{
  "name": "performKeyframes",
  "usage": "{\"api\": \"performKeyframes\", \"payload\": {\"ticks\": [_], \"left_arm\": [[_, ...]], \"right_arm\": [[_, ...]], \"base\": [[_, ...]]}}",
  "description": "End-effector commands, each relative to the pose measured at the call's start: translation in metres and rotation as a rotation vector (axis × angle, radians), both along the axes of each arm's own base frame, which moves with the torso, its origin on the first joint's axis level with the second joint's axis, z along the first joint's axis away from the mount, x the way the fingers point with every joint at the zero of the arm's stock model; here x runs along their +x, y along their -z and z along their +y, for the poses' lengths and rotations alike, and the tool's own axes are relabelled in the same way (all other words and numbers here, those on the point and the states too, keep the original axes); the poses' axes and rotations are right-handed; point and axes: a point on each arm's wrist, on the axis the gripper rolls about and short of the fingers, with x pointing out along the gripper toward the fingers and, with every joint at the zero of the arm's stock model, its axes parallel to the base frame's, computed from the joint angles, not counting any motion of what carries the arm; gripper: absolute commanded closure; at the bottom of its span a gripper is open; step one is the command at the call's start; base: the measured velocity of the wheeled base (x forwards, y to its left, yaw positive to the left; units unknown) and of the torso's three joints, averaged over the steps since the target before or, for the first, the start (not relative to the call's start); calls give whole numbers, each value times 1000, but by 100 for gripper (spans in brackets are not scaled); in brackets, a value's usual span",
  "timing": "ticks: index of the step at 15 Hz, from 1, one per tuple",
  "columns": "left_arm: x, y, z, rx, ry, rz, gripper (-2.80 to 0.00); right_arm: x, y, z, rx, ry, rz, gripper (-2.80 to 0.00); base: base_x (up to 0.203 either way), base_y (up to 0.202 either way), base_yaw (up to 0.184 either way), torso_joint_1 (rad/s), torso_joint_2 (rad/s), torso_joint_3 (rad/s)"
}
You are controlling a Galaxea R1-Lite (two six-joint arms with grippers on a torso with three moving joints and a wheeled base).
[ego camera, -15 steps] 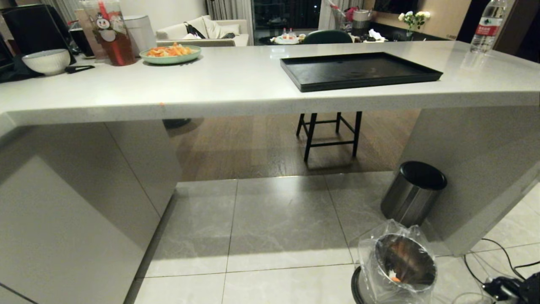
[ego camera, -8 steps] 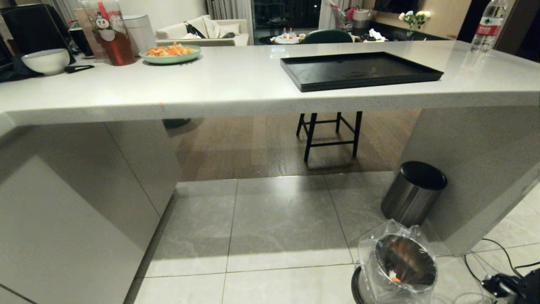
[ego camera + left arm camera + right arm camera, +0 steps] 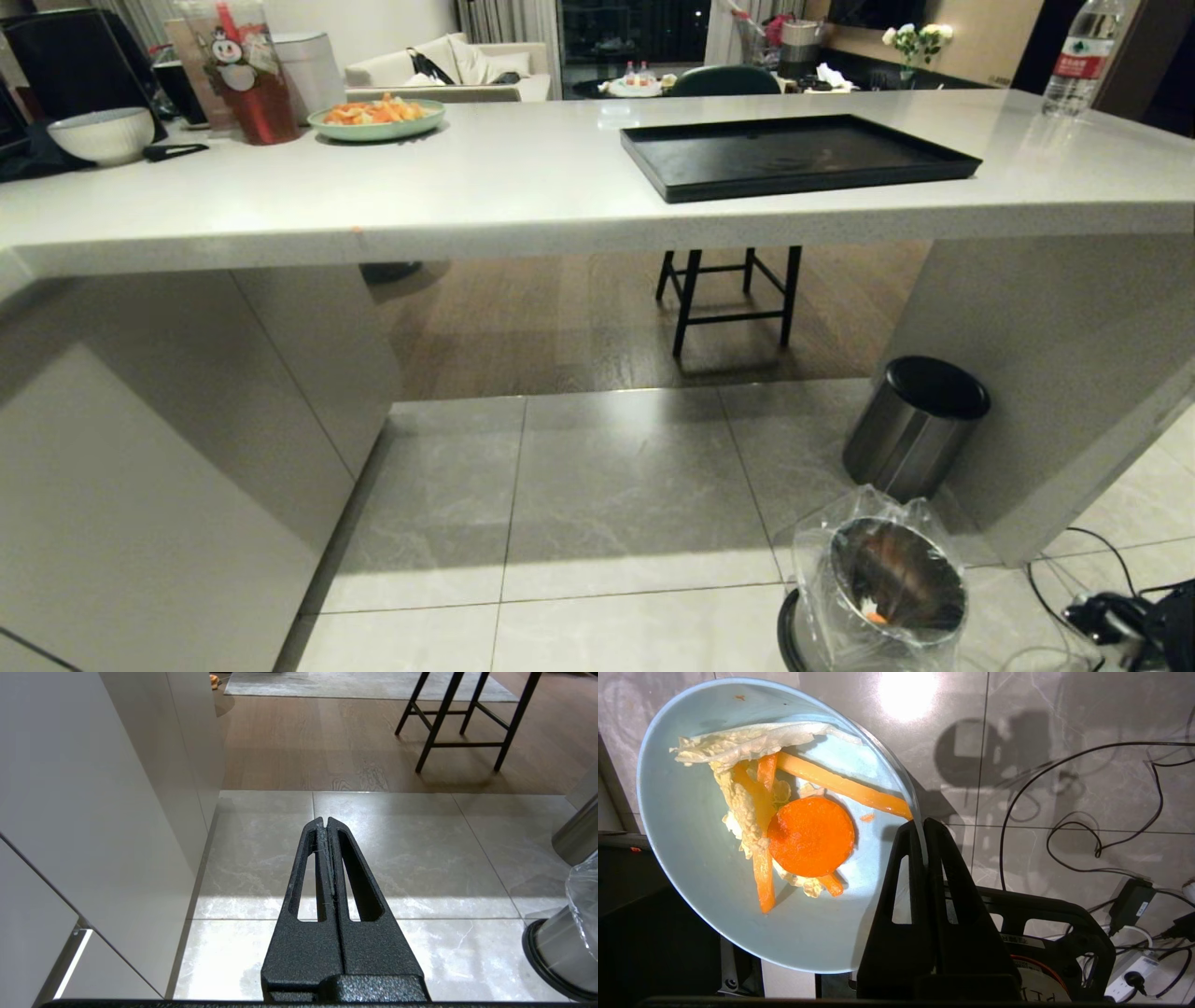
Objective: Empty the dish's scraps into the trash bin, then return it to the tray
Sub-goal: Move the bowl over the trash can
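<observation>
Right gripper point(image 3: 923, 828): fingers pinched together on the rim of the dish point(image 3: 705, 858), one inside the wall, one outside; it hangs above the tiled floor point(image 3: 1041, 714), with cables point(image 3: 1069, 826) beneath.
Dish: pale blue bowl, tilted, clamped at its edge; its open face is turned toward the wrist camera and most of it reaches away to one side of the fingers.
Scraps point(image 3: 810, 835): inside the dish; a round carrot slice near the middle, orange sticks and pale cabbage strips around it.
Trash bin point(image 3: 896, 579): on the floor, lined with a clear bag; an orange bit lies inside. The dish itself is outside the head view.
Lidded steel can point(image 3: 915, 425): just behind the trash bin.
Tray point(image 3: 794, 154): on the counter point(image 3: 467, 187), well above the trash bin, nothing on it.
Left gripper point(image 3: 326, 826): fingers pressed together, holding nothing, above the floor, with the trash bin off to one side.
</observation>
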Motion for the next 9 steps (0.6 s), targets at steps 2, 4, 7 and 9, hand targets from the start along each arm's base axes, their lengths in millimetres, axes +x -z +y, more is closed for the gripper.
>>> {"api": "performKeyframes", "payload": {"ticks": [2, 4, 7, 9], "left_arm": [[0, 0, 0, -1, -1, 1, 0], [0, 0, 0, -1, -1, 1, 0], [0, 0, 0, -1, -1, 1, 0], [0, 0, 0, -1, -1, 1, 0]], "right_arm": [[0, -1, 0, 4, 2, -1, 0], [-1, 1, 0, 2, 3, 6, 0], [-2, 2, -1, 1, 4, 9, 0], [-2, 1, -1, 2, 4, 8, 0]], "base": [[0, 0, 0, 0, 0, 0], [0, 0, 0, 0, 0, 0], [0, 0, 0, 0, 0, 0], [0, 0, 0, 0, 0, 0]]}}
